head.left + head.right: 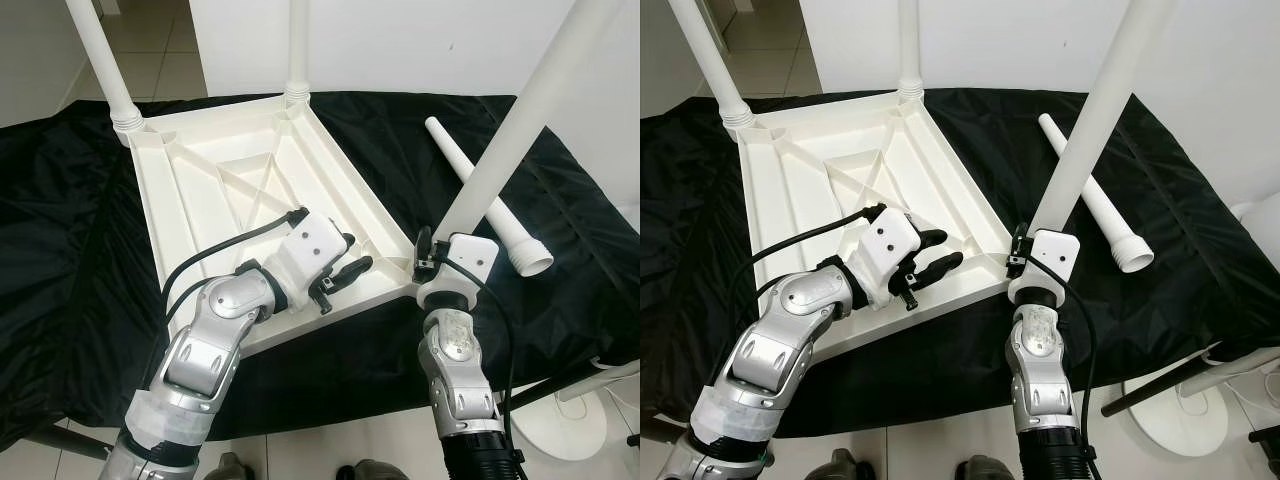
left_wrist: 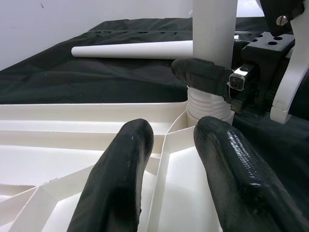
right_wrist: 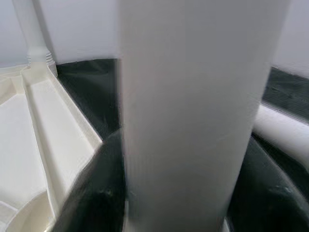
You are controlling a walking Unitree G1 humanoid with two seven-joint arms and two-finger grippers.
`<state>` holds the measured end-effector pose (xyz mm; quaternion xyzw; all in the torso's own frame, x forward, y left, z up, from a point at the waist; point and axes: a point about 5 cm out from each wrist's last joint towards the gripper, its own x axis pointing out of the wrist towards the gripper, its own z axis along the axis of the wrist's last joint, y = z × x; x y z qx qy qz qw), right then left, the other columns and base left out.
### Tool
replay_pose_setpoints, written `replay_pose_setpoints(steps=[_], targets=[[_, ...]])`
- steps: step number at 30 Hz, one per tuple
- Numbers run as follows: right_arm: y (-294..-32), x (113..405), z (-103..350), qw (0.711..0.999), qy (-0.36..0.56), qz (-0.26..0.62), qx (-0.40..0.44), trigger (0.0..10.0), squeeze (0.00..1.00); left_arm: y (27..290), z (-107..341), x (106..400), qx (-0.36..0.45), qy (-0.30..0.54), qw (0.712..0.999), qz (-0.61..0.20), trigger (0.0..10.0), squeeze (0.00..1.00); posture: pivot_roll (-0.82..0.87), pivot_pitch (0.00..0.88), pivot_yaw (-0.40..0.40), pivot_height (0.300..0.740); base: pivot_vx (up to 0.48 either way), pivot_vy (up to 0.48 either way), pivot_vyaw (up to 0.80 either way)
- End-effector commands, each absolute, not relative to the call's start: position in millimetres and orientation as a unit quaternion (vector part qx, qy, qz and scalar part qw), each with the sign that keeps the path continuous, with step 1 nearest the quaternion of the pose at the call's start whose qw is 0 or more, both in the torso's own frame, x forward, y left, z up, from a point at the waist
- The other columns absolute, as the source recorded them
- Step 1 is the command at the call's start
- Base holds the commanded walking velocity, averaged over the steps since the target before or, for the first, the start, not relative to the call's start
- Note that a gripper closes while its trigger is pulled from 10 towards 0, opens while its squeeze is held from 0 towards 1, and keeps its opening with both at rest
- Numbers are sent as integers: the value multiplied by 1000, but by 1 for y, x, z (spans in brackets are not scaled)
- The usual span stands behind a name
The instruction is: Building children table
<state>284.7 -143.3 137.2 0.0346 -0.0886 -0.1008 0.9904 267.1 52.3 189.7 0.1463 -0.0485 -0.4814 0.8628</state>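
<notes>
Lying upside down on the black-draped counter (image 1: 560, 300), the white tabletop (image 1: 230, 190) carries two legs upright in its far corner sockets, and at its near right corner our right tool (image 1: 432, 252) is clenched around a third leg (image 1: 510, 140) standing tilted in that socket. Our left tool (image 1: 340, 275) hovers released over the ribbed underside beside that corner, while a fourth leg (image 1: 480, 190) lies loose on the cloth to the right, near the counter's edge.

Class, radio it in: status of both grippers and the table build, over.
Right gripper shut on third leg at near corner socket. Left gripper open over upturned tabletop. Fourth leg loose on black cloth.
</notes>
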Motion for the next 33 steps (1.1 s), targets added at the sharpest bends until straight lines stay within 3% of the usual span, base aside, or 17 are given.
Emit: replay_pose_setpoints(steps=[1, 4, 5, 7, 8, 22, 33], targets=[[-144, 284, 133, 992, -85, -72, 56, 10000, 1000, 53, 195, 269, 152, -69, 879, -446, 10000, 0, -68, 15, -3, 740, 0, 0, 0], [-148, 285, 140, 992, -105, -45, 53, 10000, 1000, 52, 195, 269, 151, -69, 879, -447, 10000, 0, -71, 13, -5, 740, 0, 0, 0], [-151, 286, 142, 992, -109, -30, 52, 10000, 671, 52, 195, 268, 150, -69, 879, -448, 10000, 0, -71, 13, -5, 740, 0, 0, 0], [-152, 287, 144, 992, -111, -21, 53, 10000, 671, 52, 195, 268, 150, -69, 878, -449, 10000, 0, -71, 13, -5, 740, 0, 0, 0], [-155, 288, 146, 992, -116, -6, 47, 10000, 0, 51, 195, 268, 149, -69, 878, -449, 10000, 0, -74, 12, -5, 740, 0, 0, 0], [-183, 293, 154, 986, -124, 111, -7, 10000, 0, 49, 197, 267, 145, -72, 877, -452, 10000, 0, -76, 12, -2, 740, 0, 0, 0], [-212, 294, 143, 970, -71, 229, -51, 10000, 0, 36, 192, 258, 137, -50, 866, -478, 10000, 0, -76, 14, 13, 740, 0, 0, 0]])
